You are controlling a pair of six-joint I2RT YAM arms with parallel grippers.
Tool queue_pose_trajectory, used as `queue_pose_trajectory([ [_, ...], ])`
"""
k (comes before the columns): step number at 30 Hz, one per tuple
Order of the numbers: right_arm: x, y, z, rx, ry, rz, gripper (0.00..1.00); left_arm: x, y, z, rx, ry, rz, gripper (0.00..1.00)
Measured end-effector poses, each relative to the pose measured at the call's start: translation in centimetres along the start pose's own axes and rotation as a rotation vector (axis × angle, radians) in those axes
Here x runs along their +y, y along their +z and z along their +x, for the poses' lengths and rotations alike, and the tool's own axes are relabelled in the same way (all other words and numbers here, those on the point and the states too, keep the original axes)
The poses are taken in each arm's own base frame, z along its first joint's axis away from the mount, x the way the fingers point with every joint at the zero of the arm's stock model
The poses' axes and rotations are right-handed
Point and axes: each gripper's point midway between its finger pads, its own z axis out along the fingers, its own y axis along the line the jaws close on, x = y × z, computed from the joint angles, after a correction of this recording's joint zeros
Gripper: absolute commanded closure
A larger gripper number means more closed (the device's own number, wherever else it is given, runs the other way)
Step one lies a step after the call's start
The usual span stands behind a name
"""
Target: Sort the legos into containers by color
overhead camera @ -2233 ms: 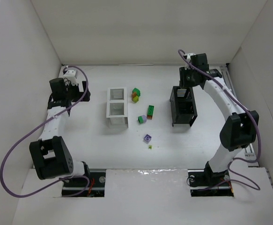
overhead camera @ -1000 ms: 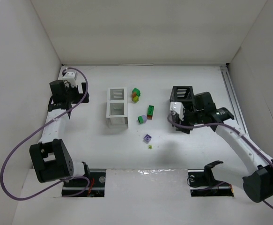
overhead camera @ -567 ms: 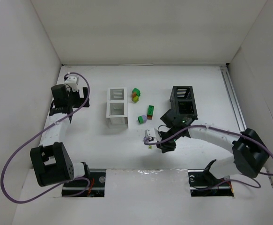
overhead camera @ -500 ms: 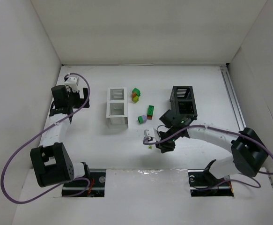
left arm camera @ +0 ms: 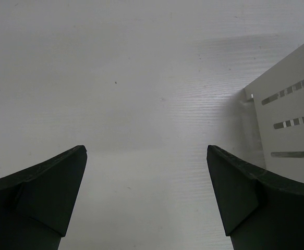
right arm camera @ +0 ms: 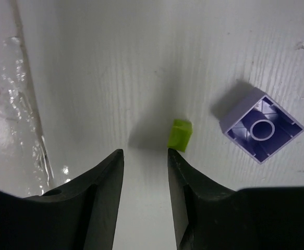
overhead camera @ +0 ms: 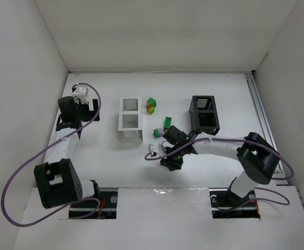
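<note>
My right gripper [overhead camera: 167,160] is low over the front middle of the table. In the right wrist view it [right arm camera: 144,153] is open with a narrow gap and holds nothing. A tiny yellow-green lego [right arm camera: 180,135] lies just beyond its right fingertip, and a lavender lego [right arm camera: 261,130] lies upside down further right. More legos lie further back: a green, orange and yellow cluster [overhead camera: 151,105], a green and orange stack [overhead camera: 168,123], and a green and lavender pair [overhead camera: 157,132]. The white container [overhead camera: 130,119] stands left of them, the black container [overhead camera: 204,114] right. My left gripper [left arm camera: 145,151] is open and empty.
The white container's slatted corner [left arm camera: 292,114] shows at the right of the left wrist view. White walls close in the table on three sides. A glossy taped strip [right arm camera: 26,104] runs along the table's front edge close to my right gripper.
My right arm has swung from the black container down and left to the front middle, over the lavender and yellow-green legos. The left arm has shifted only slightly.
</note>
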Motion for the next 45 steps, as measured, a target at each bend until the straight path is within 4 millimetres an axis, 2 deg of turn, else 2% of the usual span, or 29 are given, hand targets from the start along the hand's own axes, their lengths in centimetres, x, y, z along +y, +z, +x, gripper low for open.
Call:
queue_pose_trajectory([
  [8, -2.6, 1.3, -1.6, 0.013, 0.071, 0.058, 0.54, 0.4, 0.0, -0.1, -0.005, 0.022, -0.009, 0.01],
  [17, -2.9, 1.2, -1.6, 0.016, 0.090, 0.073, 0.51, 1.7, 0.2, 0.5, 0.009, 0.024, -0.031, 0.01],
  [27, -3.3, 1.6, -2.4, 0.017, 0.086, 0.078, 0.51, 1.9, 0.3, 0.4, 0.006, 0.051, -0.034, 0.01],
  [32, -3.1, 1.8, -2.6, 0.020, 0.074, 0.074, 0.59, 2.2, 0.3, 0.3, 0.002, 0.058, -0.041, 0.01],
  [39, -2.4, 2.1, -2.8, 0.029, 0.045, 0.066, 0.83, 2.2, 0.3, 0.4, 0.004, 0.060, -0.042, 0.01],
  [40, -2.3, 2.1, -2.8, 0.030, 0.043, 0.066, 0.91, 2.2, 0.4, 0.4, 0.006, 0.059, -0.041, 0.01],
  [42, -2.3, 2.2, -2.8, 0.031, 0.040, 0.067, 0.99, 2.3, 0.5, 0.6, 0.011, 0.057, -0.040, 0.01],
  [45, -2.3, 2.1, -2.8, 0.033, 0.039, 0.073, 1.00, 2.3, 0.7, 0.9, 0.021, 0.055, -0.038, 0.01],
])
